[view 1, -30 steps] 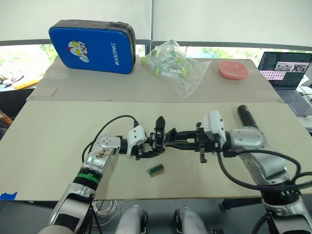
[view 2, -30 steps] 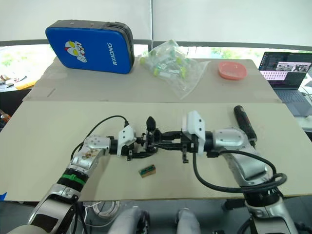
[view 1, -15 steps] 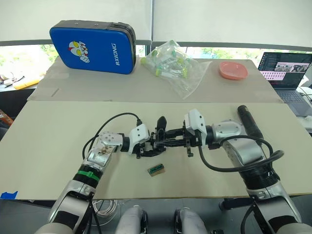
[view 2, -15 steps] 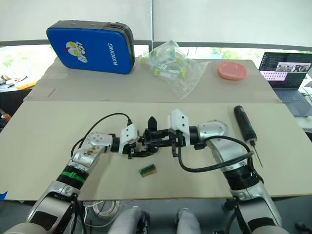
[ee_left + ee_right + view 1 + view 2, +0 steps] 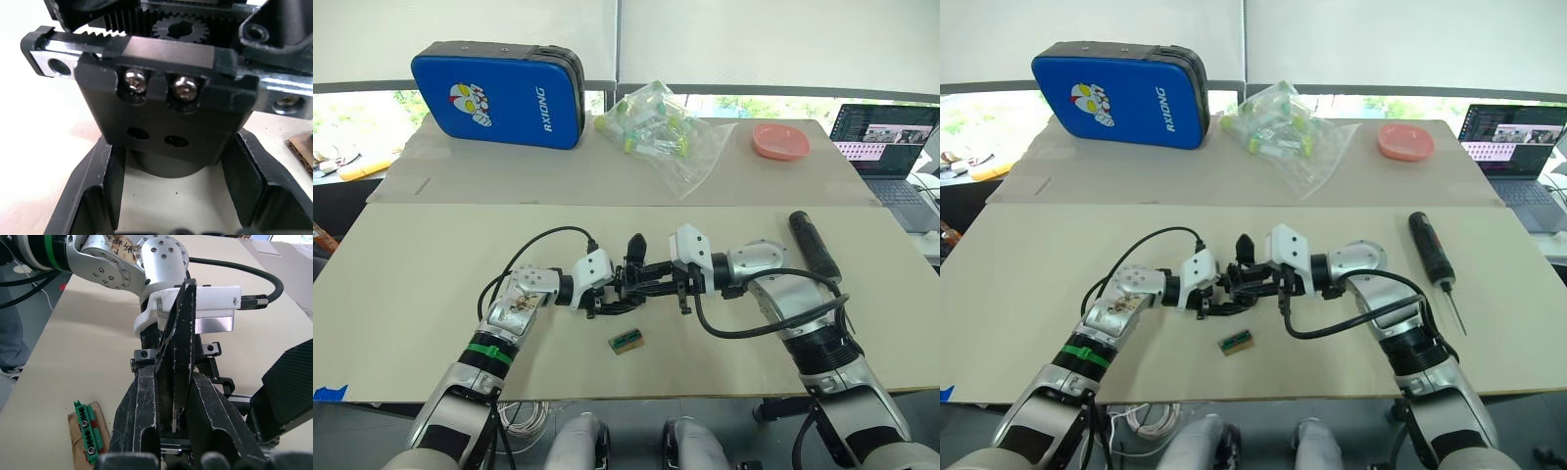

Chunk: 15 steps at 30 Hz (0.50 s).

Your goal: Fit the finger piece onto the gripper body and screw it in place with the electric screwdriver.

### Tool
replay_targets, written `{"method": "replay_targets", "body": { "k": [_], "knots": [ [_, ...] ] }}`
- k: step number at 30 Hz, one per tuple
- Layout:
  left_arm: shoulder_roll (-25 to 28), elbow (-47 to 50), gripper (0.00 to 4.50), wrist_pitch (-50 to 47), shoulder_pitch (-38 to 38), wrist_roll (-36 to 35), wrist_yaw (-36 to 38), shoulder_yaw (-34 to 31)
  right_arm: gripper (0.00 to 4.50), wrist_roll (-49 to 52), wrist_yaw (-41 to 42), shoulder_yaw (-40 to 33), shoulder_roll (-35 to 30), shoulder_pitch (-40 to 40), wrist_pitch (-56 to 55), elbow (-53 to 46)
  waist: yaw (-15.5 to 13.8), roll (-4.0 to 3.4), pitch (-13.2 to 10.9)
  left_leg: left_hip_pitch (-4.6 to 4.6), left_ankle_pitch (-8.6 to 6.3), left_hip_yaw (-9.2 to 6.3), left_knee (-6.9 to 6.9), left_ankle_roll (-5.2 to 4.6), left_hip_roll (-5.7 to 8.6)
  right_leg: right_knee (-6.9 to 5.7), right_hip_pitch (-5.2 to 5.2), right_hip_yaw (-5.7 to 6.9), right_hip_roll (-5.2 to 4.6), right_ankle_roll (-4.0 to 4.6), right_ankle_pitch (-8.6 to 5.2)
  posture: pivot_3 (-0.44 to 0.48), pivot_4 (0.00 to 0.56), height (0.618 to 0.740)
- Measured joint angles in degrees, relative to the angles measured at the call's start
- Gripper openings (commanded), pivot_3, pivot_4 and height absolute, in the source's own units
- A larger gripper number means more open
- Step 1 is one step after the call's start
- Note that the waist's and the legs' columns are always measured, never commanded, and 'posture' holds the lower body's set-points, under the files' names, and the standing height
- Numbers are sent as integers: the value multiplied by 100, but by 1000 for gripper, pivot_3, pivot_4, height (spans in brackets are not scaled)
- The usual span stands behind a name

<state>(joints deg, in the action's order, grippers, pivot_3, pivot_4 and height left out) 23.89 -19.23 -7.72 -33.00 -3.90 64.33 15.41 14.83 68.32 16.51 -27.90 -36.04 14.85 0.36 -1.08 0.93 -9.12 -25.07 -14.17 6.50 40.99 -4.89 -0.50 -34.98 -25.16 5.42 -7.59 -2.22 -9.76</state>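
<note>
Black plastic and metal meet in the middle of the beige table (image 5: pixel 431 323), where the two arms come together. The left gripper (image 5: pixel 607 299) is pressed on the small black gripper body (image 5: pixel 166 112) and holds its round base between the fingers, just above the table. The right gripper (image 5: pixel 171 406) pinches the flat black wedge-shaped finger piece (image 5: pixel 177 347), which stands upright between its fingers, its lower end at the toothed rail of the gripper body. The thick matte-black cylinder of the electric screwdriver (image 5: pixel 1430 251) lies on the table well apart, on the robot's right, its thin bit pointing toward the near edge. A small tan-and-green block (image 5: pixel 626 342) lies just in front of the two grippers.
</note>
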Motion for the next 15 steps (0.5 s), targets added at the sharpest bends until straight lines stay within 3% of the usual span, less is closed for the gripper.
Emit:
{"method": "replay_targets", "body": {
  "k": [15],
  "knots": [
    [55,104,2280,-15,52,-17,-39,26,368,2,-37,41,-65,45,463,-333,23,-4,2,1,-2,0,-3,-2,0,3,0,0,-2,1,-1,0,150,740]
  ]
}}
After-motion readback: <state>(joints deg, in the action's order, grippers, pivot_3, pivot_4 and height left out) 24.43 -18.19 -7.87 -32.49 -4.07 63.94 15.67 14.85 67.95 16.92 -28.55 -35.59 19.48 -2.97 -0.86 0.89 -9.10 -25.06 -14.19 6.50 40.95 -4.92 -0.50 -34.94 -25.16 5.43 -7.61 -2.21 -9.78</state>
